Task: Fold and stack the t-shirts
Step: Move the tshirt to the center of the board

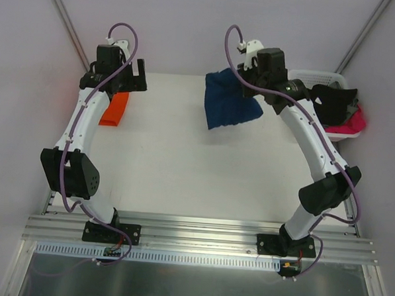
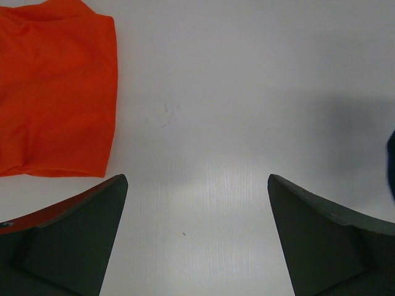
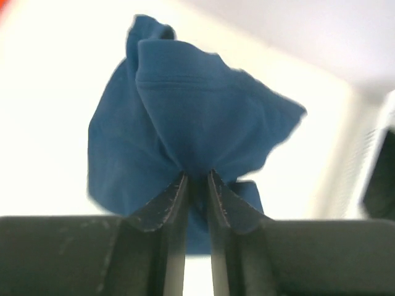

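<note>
**Desk:** Where is the navy t-shirt?

**Me:** I see it bunched at the far side of the table, near the white basket. My right gripper is clamped on a fold of it.

**Desk:** And your left?

**Me:** My left gripper has its jaws wide apart and holds nothing. It is over bare table just beside the orange t-shirt, which lies flat at the far left.

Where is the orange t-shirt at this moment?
In the top view, the orange t-shirt lies on the table, far left, beside the open left gripper.
</note>
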